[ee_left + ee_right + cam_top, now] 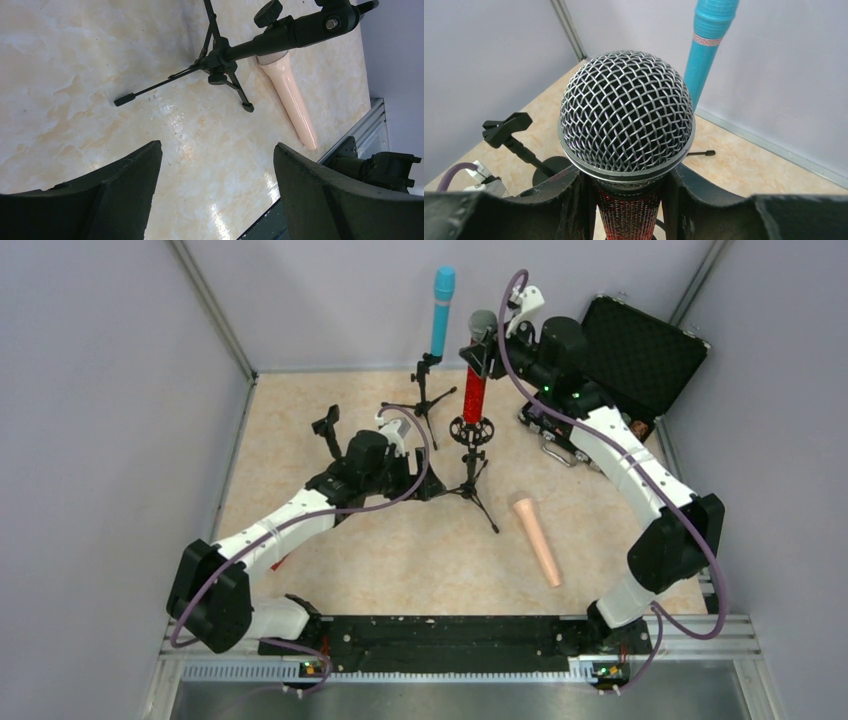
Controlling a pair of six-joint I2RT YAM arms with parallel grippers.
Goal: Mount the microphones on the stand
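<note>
Trouble, if it comes, starts at my right claw [629,207]. It's clamped shut on the red microphone [626,112] just under the silver mesh head, with a finger pressed to each side of the glittery neck. In the overhead view that mic stands upright at upper centre, its tail down in the ring holder [472,430] of the middle stand [470,475]. I can't tell whether it's fully seated. If I push down off-axis, I reckon that light tripod tips. If I let go too early, the mic could lean out of the ring.

The teal microphone [441,310] is already mounted upright just left of it, close enough that a careless swing of my wrist could knock it.

My left claw [217,150] is spread wide, holding nothing. It hovers over bare bench [75,75], apart from a tripod base [220,62], so it's steadying nothing.

The peach microphone [537,538] lies flat on the bench, lower right of centre, not yet mounted.
</note>
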